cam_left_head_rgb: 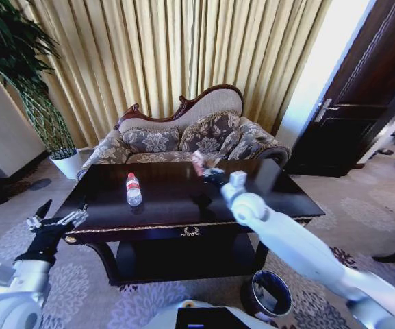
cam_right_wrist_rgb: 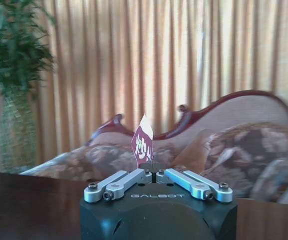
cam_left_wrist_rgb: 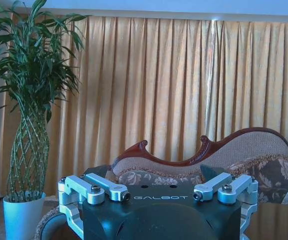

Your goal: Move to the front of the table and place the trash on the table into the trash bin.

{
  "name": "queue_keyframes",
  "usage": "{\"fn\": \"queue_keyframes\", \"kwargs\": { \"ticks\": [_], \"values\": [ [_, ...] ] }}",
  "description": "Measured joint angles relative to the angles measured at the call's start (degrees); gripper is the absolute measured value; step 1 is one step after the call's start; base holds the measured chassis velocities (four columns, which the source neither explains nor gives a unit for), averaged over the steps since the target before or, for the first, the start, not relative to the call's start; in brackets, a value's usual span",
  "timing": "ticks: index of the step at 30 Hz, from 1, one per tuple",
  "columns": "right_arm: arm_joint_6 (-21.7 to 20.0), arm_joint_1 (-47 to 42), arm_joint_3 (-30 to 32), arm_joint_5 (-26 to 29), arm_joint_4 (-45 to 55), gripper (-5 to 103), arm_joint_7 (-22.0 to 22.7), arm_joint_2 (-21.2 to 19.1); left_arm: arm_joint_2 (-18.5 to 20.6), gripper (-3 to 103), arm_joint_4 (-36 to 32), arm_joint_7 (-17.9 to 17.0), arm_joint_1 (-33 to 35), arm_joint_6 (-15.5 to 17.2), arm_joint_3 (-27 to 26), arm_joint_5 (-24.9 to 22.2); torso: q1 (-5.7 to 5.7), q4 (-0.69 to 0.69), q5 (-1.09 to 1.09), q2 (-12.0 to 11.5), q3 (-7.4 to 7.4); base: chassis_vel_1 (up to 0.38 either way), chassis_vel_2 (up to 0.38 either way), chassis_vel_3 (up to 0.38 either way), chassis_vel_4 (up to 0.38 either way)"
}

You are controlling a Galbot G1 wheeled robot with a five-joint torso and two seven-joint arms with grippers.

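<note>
Reddish wrapper sat pinched in the right gripper above the table. Left gripper hung spread near its left corner.

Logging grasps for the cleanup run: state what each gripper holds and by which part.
The right gripper pinches the reddish-brown wrapper by its lower end, above the table. The left gripper is open, holding nothing.

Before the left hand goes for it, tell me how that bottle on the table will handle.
The clear plastic bottle stands upright on the glossy table, so a nudge would likely tip it over. It looks mostly empty, so probably light. Its smooth, thin wall may slip or dent under a firm squeeze.
</note>
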Motion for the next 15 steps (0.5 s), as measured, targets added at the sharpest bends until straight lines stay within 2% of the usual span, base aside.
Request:
{"fn": "queue_keyframes", "kwargs": {
  "ticks": [4,5,7,11,15],
  "values": [
    [-0.1,-9.0,9.1,-0.4,5.3,0,2.1,-4.7,1.2,100,0.0,-0.5,-1.2,1.0,0.0,-1.0,0.00,-0.02,-0.01,0.0,-0.01,0.000,0.000,0.000,0.000],
    [-0.1,-9.0,9.1,-0.4,5.3,0,2.1,-4.7,1.2,100,0.0,-0.5,-1.2,1.0,0.0,-1.0,0.00,-0.02,-0.01,0.0,-0.01,0.000,0.000,0.000,0.000],
    [-0.1,-15.7,14.6,-0.9,8.5,0,3.5,-6.4,1.6,100,0.0,-0.6,-1.6,1.2,0.2,-1.1,0.00,-0.01,-0.01,0.0,-0.01,0.000,0.000,0.000,0.000],
    [-0.4,-21.2,18.1,-1.1,11.0,0,5.0,-7.0,1.9,100,0.0,-0.6,-1.8,1.2,0.2,-1.1,0.00,0.01,-0.01,0.0,-0.01,0.000,0.000,0.000,0.000],
    [-1.1,-28.4,24.7,-1.0,14.6,0,7.6,-6.1,2.9,100,0.0,-0.6,-2.5,1.2,-0.5,-1.9,0.00,0.00,-0.02,0.0,-0.01,0.000,0.000,0.000,0.000]
  ]
}}
